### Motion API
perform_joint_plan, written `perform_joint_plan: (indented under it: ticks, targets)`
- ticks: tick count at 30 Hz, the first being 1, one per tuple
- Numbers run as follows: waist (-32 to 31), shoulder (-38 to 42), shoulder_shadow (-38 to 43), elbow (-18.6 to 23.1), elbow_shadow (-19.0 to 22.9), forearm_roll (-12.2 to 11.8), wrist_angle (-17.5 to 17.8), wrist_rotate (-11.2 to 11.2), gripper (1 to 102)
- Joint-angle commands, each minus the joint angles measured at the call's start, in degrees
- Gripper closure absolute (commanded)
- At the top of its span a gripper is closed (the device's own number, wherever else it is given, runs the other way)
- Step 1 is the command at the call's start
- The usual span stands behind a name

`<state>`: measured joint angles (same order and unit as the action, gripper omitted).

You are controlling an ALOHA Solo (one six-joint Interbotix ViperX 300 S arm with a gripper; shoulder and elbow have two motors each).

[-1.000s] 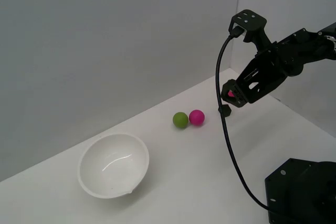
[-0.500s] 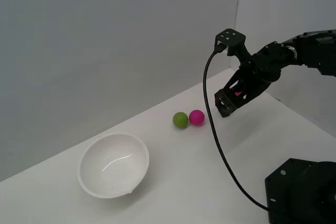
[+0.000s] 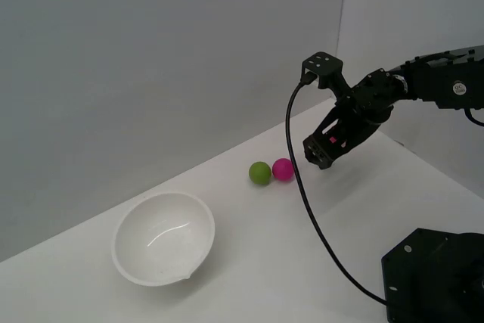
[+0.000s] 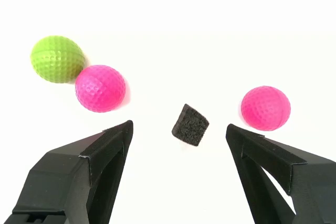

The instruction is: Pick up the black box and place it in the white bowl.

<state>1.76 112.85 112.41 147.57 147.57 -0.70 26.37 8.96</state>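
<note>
- Gripper (image 4: 178,135) is seen spread wide in the wrist view, its 2 black fingers (image 4: 100,156) set well apart with nothing held between them.
- Black box (image 4: 191,125) is found lying on the white table (image 4: 210,35), tilted on a corner, in the open gap between the fingers and touched by neither.
- Clear white surface is left on both sides of the box, so room is shown between it and each finger.
- 3 balls are counted in the wrist view: a green ball (image 4: 56,59) touching a pink ball (image 4: 100,88) beyond one finger, and a second pink ball (image 4: 265,108) near the tip of the other finger.
- In the exterior view the gripper (image 3: 324,150) is held low over the table, just to the exterior view's right of the pink ball (image 3: 283,169) and green ball (image 3: 260,173).
- White bowl (image 3: 163,237) is seen well apart from the balls, toward the exterior view's left, with bare table (image 3: 249,255) open between them.
- The table's far edge is met by a grey wall close behind the balls.
- The box is hidden behind the gripper in the exterior view and cannot be made out there, and only a small patch of the second pink ball shows through the gripper.
- The arm is cut off at the exterior view's right edge, and the black robot base (image 3: 435,277) is cropped at the lower corner.
- The finger bases are cut off by the frame in the wrist view.
</note>
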Motion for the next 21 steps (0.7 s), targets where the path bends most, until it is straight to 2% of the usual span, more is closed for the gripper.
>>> perform_joint_plan:
  ticks: [1, 21]
  targets:
    - [0.35, 0.62, 0.97, -1.23, -1.32, -0.35, 0.44, 0.53, 3]
    - [2.55, -1.05, -0.79, -1.14, -1.23, 0.53, -0.26, 0.97, 3]
